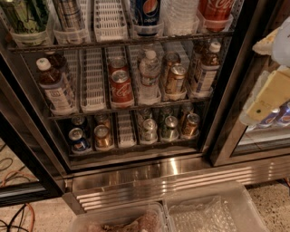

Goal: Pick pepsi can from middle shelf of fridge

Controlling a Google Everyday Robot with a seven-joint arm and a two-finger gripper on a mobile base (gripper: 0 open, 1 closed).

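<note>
The pepsi can, dark blue with the round globe logo, stands in a clear front cup on the middle shelf, the top wire rack in view, just right of a white lane divider. The fridge has a black frame and a ribbed steel base panel. My gripper, white and pale yellow, hangs at the right edge in front of the fridge's right frame. It is well to the right of the pepsi can, lower than it, and touches nothing.
A red Coca-Cola can, a water bottle and a silver can share the pepsi's rack. The rack below holds brown bottles and a cola can; the lowest holds small cans. Clear plastic bins sit on the floor.
</note>
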